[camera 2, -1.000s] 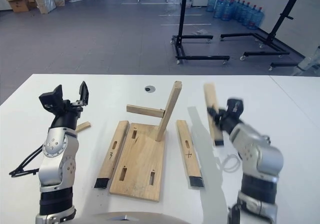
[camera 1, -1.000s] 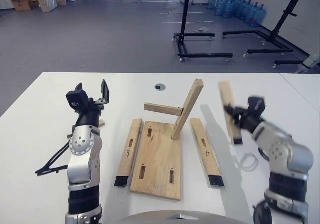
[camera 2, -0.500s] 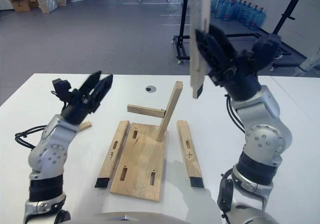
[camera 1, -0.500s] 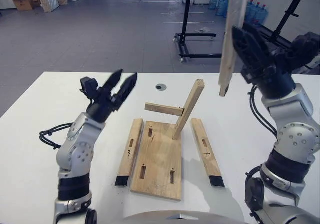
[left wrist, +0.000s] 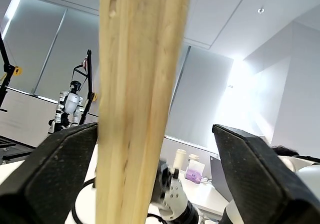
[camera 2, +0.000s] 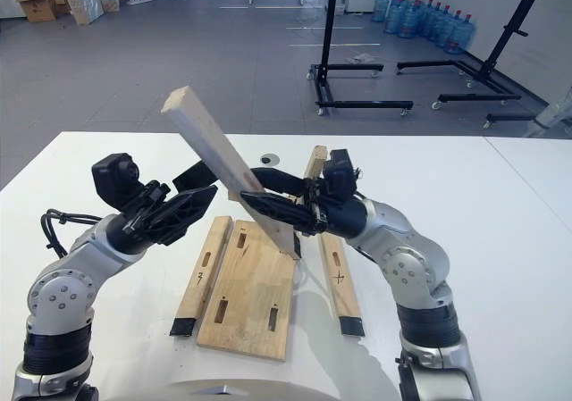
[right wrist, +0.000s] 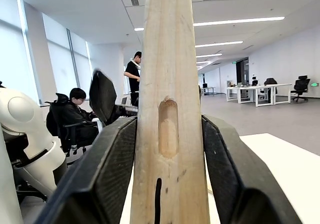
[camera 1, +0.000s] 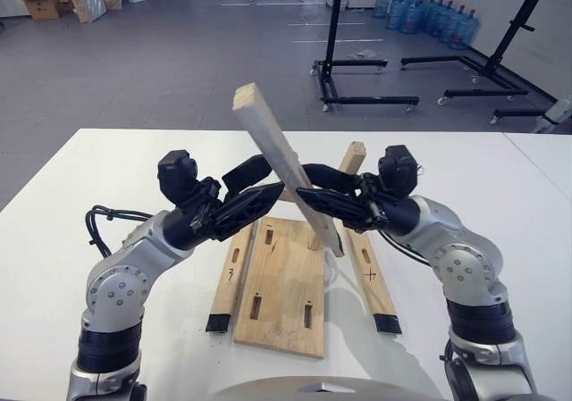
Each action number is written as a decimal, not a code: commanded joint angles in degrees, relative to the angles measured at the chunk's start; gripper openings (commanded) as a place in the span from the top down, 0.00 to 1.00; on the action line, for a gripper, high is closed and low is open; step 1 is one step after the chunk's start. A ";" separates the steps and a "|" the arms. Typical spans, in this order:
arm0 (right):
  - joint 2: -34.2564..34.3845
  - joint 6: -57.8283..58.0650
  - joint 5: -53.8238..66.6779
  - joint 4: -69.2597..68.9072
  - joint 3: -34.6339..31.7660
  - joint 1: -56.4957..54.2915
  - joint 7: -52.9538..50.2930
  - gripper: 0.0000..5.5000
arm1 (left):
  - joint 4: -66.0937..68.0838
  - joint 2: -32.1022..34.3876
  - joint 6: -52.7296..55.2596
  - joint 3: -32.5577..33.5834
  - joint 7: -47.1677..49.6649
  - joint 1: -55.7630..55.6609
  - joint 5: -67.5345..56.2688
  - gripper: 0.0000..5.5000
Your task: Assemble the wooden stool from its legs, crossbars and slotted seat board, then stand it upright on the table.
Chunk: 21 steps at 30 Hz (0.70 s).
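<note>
Clamping leg [camera 1: 271,142], right hand [camera 1: 309,185], left hand [camera 1: 271,177] splayed

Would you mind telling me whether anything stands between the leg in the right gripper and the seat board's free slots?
Nothing visible covers the free slots of the seat board. The leg, held tilted by the right gripper, hangs over the board close beside the upright leg already planted.

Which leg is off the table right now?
The tilted leg, clamped in the right end effector. The flat legs lie beside the board; the fourth leg stands in it.
</note>
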 commanded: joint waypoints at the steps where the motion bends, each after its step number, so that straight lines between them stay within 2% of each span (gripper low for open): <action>1: 0.69 -2.47 -4.34 1.31 3.90 0.62 1.92 0.64 | 0.44 1.19 0.86 -0.92 0.62 -1.12 0.95 0.26; 9: 1.86 -4.55 -6.09 2.54 4.54 0.52 2.67 0.64 | 1.09 1.89 0.67 -0.73 0.63 -1.22 1.02 0.26; 18: 0.70 -6.49 -7.48 1.73 4.04 0.44 3.60 0.64 | 2.47 1.46 0.34 -1.45 3.23 -1.44 3.29 0.51; 21: 0.25 -6.81 -8.20 2.09 4.44 0.65 3.90 0.64 | 2.77 1.87 0.25 -2.33 3.13 -1.68 5.30 0.56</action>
